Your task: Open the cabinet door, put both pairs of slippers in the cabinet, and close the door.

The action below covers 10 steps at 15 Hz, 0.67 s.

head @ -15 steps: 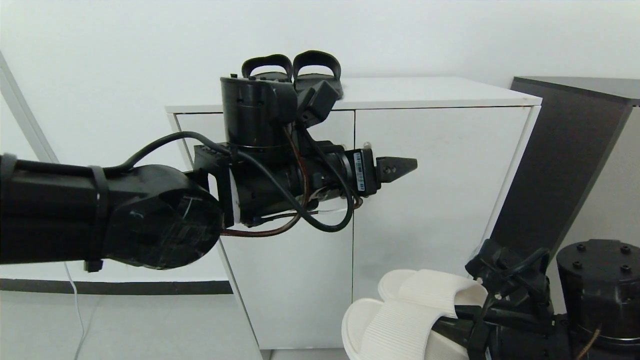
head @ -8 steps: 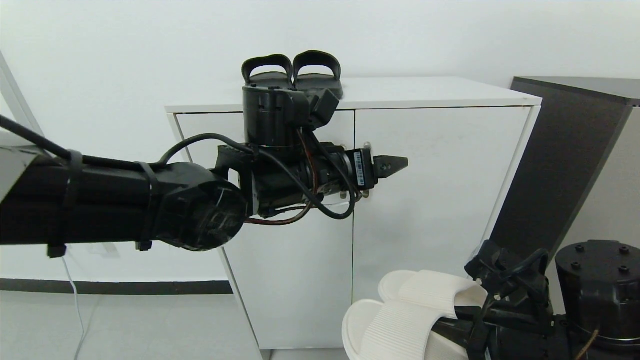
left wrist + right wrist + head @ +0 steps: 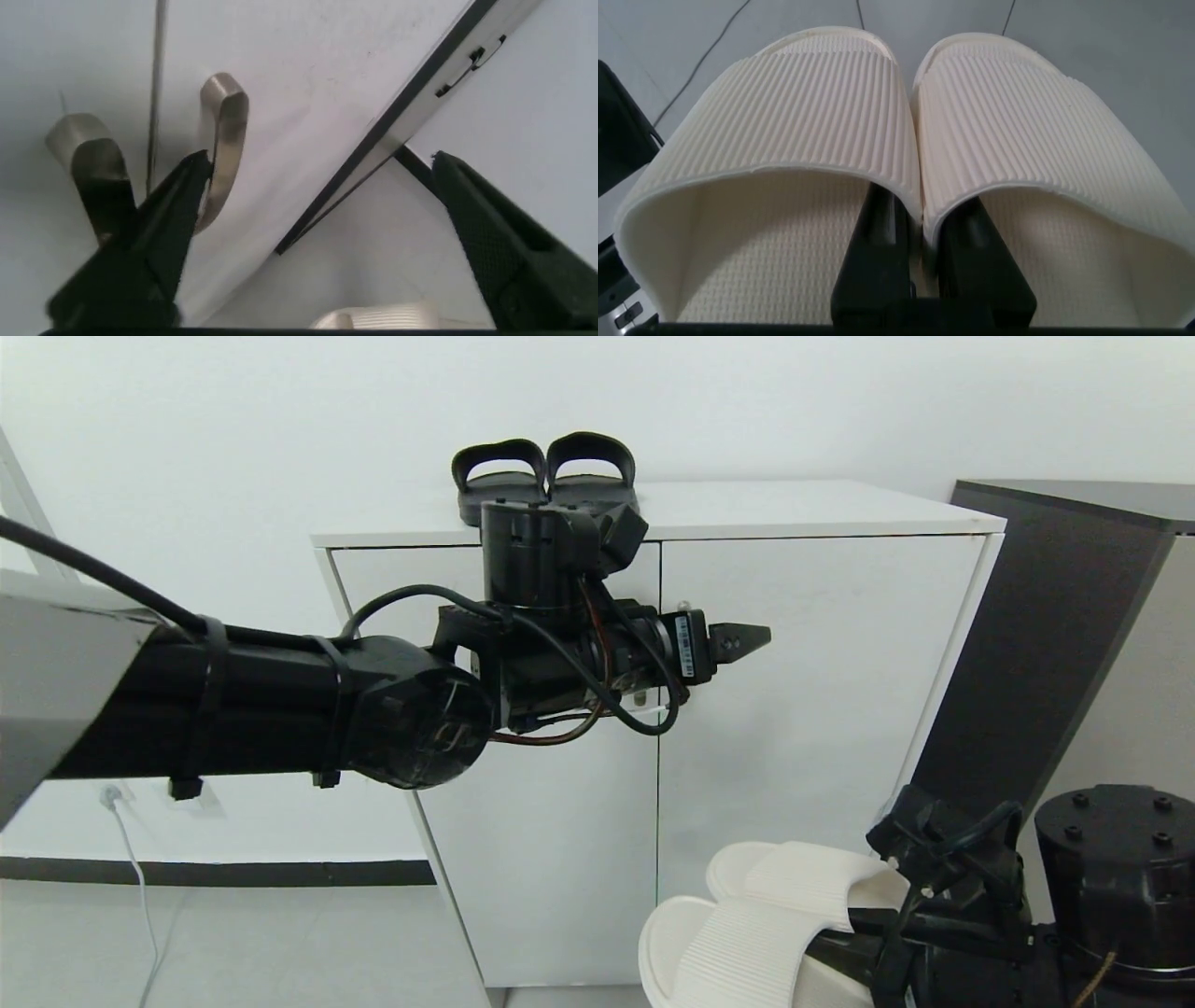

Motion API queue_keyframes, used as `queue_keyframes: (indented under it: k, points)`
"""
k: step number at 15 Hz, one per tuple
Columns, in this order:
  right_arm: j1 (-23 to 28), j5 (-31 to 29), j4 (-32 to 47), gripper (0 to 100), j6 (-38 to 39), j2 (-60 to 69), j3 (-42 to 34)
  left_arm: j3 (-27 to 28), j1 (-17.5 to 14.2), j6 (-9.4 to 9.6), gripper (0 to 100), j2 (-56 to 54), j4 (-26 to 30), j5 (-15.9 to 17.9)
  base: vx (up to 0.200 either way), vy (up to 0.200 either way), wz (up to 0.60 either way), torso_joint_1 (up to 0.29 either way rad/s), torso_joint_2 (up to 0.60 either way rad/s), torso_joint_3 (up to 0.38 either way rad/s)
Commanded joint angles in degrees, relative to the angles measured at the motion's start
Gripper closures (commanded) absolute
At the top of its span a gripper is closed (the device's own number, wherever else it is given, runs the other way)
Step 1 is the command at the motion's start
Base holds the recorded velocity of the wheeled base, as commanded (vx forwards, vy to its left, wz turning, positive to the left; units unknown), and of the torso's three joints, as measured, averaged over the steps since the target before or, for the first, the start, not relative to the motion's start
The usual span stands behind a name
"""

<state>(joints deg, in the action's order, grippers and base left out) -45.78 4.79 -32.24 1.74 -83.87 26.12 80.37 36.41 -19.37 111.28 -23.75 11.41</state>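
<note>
**A:** Status on the slipper job?

**B:** Early. Nothing done yet. Both doors of the cabinet (image 3: 803,709) are shut, judging by the tight seam between them.

**A:** Where's your left claw?

**B:** Left claw (image 3: 747,642) is in front of the cabinet, at the upper part of the door seam and level with the handles. It's spread wide and holding nothing. One finger sits just beside the nearer handle (image 3: 224,140). I can't tell if it's touching.

**A:** Right side?

**B:** Right claw (image 3: 924,266) is low in front of the cabinet, off its right door. It's pinching the white slippers (image 3: 906,121) together by their inner walls, toes pointing left along the cabinet front.

**A:** The other pair?

**B:** The black slippers (image 3: 546,476) are on top of the cabinet, side by side above the left door, and untouched.

**A:** What's left?

**B:** All of it, I'd say:
- hook a handle and pull the door open
- put the white pair inside
- fetch the black pair off the top and put it in
- shut the door

**A:** Risk?

**B:** Probably the white pair getting in the way of the door as it swings open.
</note>
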Motion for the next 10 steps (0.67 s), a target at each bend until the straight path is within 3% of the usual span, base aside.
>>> queue_keyframes:
  k: [1, 6, 10]
  points:
    - [0.0, 0.0, 0.0, 100, 0.0, -0.1, 0.0, 0.4, -0.2, -0.23, 100, 0.8, 0.0, -0.1, 0.000, 0.000, 0.00, 0.000, 0.00, 0.000]
    - [-0.3, 0.7, -0.1, 100, -0.1, 0.3, -0.9, -2.9, -0.6, -0.40, 100, -1.0, -0.1, -0.1, 0.000, 0.000, 0.00, 0.000, 0.00, 0.000]
    - [-0.4, 9.2, 0.0, 100, -0.6, 3.0, -3.6, -6.8, 1.6, -1.64, 100, -5.9, -0.1, -0.1, 0.000, 0.000, 0.00, 0.000, 0.00, 0.000]
